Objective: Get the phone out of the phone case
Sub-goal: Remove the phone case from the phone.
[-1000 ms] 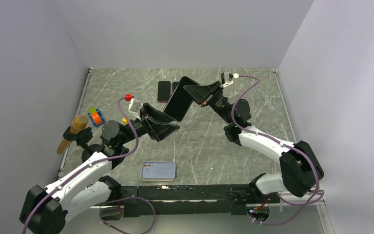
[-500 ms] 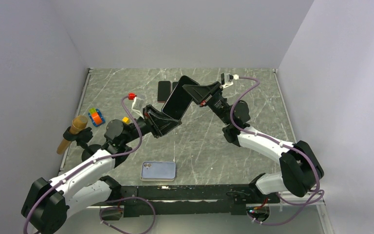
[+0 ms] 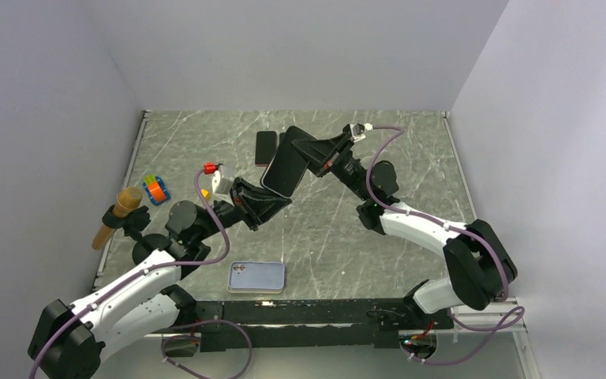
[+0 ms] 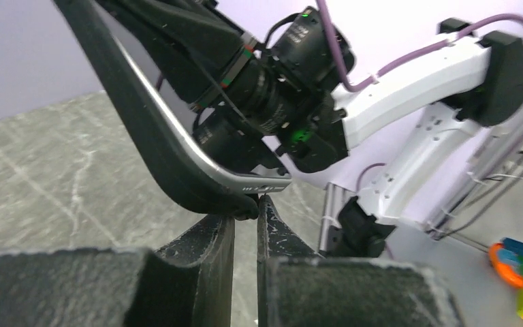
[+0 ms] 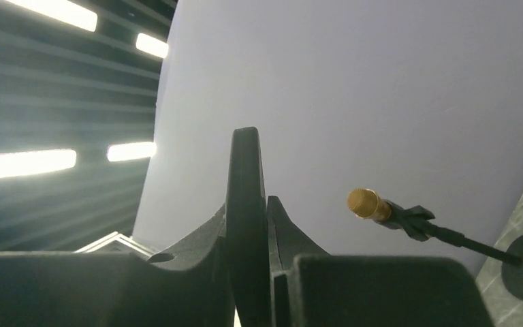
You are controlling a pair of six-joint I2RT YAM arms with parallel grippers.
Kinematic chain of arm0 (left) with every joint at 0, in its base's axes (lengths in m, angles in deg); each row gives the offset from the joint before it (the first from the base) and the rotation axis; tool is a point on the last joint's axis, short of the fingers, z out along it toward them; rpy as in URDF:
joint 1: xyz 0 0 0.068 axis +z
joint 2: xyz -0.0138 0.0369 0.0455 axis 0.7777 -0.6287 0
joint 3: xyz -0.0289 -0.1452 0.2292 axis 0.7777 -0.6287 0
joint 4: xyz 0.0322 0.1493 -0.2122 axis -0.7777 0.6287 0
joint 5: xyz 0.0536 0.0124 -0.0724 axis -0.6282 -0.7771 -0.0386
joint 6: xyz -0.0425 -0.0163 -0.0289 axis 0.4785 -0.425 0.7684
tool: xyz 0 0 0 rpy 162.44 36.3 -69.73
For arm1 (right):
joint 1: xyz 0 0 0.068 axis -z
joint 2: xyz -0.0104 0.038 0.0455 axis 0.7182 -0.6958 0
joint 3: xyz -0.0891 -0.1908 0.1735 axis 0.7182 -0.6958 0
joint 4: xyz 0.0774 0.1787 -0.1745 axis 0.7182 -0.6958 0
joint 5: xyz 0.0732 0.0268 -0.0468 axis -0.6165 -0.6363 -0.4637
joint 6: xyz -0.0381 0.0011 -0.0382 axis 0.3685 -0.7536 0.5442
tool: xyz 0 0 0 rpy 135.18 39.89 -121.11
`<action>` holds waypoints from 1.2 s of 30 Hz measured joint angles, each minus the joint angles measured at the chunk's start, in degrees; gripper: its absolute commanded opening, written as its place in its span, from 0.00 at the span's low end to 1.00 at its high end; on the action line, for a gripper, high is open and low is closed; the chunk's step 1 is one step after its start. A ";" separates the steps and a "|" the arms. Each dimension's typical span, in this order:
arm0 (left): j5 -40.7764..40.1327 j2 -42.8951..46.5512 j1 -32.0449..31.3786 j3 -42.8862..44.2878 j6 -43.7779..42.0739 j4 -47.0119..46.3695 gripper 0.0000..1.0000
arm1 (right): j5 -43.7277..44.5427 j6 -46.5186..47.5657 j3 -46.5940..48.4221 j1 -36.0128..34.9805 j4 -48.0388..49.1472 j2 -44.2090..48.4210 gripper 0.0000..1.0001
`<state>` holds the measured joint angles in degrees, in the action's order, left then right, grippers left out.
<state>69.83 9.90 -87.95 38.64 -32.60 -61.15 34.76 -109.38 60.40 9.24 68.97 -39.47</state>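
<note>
A black phone in its dark phone case is held up in the air, tilted, between both arms. My right gripper is shut on its upper end; in the right wrist view the dark slab stands edge-on between the fingers of that gripper. My left gripper is at the lower end. In the left wrist view its fingers are nearly together, pinching the black corner of the phone case. The phone's silver bottom edge with its ports shows just above the pinched lip.
A phone in a light blue case lies flat near the front edge. Two dark phones lie at the back. A colourful toy and a gold-headed microphone on a stand are at the left edge.
My left gripper stayed at the phone's lower end and closed from wide open onto the case corner. My right gripper shifted the phone slightly left, still shut.
</note>
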 measured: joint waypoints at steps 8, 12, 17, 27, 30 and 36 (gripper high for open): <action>-2.99 -1.29 0.07 -0.59 -2.97 2.45 0.00 | 0.31 -6.69 -1.95 1.20 1.46 -1.53 0.00; -2.56 -1.14 0.07 -0.59 -2.91 3.02 0.08 | -0.52 -6.19 -2.49 1.84 1.49 -1.09 0.00; -0.94 1.70 0.22 0.09 -2.36 9.97 0.58 | -3.82 -3.21 -3.65 3.72 -0.39 -0.07 0.00; 4.24 9.62 2.43 8.02 3.26 27.43 0.71 | -9.16 2.27 -3.69 11.43 -3.58 6.25 0.00; 7.10 8.11 2.43 11.08 9.55 25.70 0.67 | -10.14 2.99 -3.69 11.63 -4.74 6.36 0.00; 9.75 1.97 2.43 12.48 19.23 17.68 0.62 | -10.69 3.08 -3.69 11.63 -5.05 6.32 0.00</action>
<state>79.57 11.87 -85.53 51.12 -13.37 -43.47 24.07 -106.30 56.71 20.87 63.92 -33.15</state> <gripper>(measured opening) 0.630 0.194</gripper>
